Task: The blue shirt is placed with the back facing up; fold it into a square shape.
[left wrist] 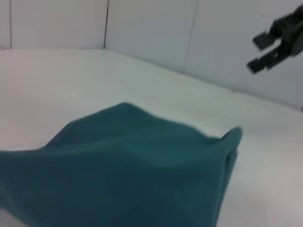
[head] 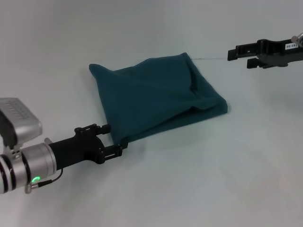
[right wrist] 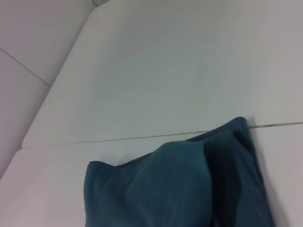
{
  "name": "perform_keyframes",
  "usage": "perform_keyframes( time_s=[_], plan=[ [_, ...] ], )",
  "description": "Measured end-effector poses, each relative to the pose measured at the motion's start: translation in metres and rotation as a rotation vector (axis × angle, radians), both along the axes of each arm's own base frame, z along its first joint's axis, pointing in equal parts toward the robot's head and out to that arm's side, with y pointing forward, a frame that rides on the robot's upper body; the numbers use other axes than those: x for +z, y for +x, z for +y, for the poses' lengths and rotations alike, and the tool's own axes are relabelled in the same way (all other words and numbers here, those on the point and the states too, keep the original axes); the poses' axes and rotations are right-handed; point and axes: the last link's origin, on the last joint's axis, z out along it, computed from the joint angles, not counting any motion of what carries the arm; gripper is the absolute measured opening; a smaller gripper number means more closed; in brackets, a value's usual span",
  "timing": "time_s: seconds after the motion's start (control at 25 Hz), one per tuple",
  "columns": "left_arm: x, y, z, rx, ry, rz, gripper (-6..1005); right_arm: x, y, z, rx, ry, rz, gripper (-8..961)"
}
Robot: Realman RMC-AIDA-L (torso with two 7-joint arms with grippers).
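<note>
The shirt [head: 156, 97] lies folded into a rough, rumpled square mid-worktop [head: 213, 179], bare surface all around. The left gripper [head: 115, 140] is open at its near left corner, the edge there lifted. The right gripper [head: 239, 56] hangs beyond the far right corner, apart from the cloth, fingers spread, holding nothing.

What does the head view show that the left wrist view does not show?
Only the head view shows the left end effector at the near corner of the blue shirt; it is open, not gripping the cloth. The left wrist view, not the head view, shows the paneled wall behind the table. Both show the shirt and the right end effector, apart from the shirt.
</note>
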Motion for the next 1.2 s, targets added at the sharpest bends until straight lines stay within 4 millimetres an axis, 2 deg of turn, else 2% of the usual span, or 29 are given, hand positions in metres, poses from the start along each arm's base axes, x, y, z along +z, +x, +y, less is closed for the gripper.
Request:
perform_keyframes(
  time_s=[0.64,0.88,1.2],
  plan=[
    [-0.016,0.006,0.023,0.014,-0.004,0.159,708,0.006,0.001,0.002,-0.018,0.019,0.004,848],
    [-0.015,0.008,0.026,0.037,-0.006,0.153,688,0.009,0.002,0.003,-0.021,0.028,0.008,847],
    [-0.016,0.008,0.026,0.035,-0.013,0.192,549,0.011,0.003,0.003,-0.023,0.031,0.006,847]
  ],
)
